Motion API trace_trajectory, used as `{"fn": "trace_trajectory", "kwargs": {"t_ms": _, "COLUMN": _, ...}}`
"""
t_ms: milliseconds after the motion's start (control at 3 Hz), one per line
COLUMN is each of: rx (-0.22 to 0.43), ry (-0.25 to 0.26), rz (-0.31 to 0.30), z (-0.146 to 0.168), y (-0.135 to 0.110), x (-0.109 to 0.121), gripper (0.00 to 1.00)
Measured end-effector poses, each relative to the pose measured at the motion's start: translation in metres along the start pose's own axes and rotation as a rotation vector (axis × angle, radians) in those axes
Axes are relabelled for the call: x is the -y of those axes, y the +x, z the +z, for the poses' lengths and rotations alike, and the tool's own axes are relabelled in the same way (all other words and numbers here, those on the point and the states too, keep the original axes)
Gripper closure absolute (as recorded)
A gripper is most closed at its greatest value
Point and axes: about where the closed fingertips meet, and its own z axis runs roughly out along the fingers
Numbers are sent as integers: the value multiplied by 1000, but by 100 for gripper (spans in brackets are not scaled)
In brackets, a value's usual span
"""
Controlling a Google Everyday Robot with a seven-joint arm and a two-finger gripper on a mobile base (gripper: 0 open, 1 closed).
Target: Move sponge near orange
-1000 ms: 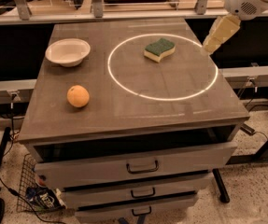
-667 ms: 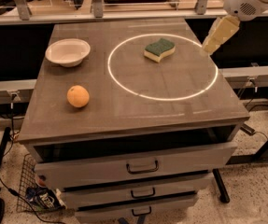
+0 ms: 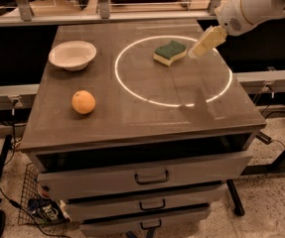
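The sponge (image 3: 170,52), dark green on top with pale yellow foam below, lies flat on the far part of the table, inside a glowing white ring. The orange (image 3: 83,102) sits on the near left of the table, well apart from the sponge. My gripper (image 3: 202,43) hangs from the white arm at the upper right, just right of the sponge and a little above the table, holding nothing.
A pale shallow bowl (image 3: 72,55) stands at the far left of the table (image 3: 147,118). The table has drawers with handles (image 3: 152,177) below its front edge. Metal rails run behind and beside it. Cables and a wire basket (image 3: 30,202) lie on the floor at the left.
My gripper and arm have moved left and slightly down, closer to the sponge. The sponge, orange and bowl have not moved.
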Motion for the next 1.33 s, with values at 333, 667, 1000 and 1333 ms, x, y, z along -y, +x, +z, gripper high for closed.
{"fn": "trace_trajectory", "kwargs": {"t_ms": 333, "rx": 87, "ry": -25, "rz": 111, "z": 47, "y": 0, "x": 16, "gripper": 0}}
{"fn": "trace_trajectory", "kwargs": {"t_ms": 667, "rx": 155, "ry": -99, "rz": 228, "z": 99, "y": -2, "x": 14, "gripper": 0}}
{"fn": "trace_trajectory", "kwargs": {"t_ms": 1000, "rx": 187, "ry": -148, "rz": 293, "z": 126, "y": -4, "x": 9, "gripper": 0}}
{"fn": "trace_trajectory", "kwargs": {"t_ms": 1333, "rx": 193, "ry": -221, "rz": 316, "z": 142, "y": -16, "x": -10, "gripper": 16}}
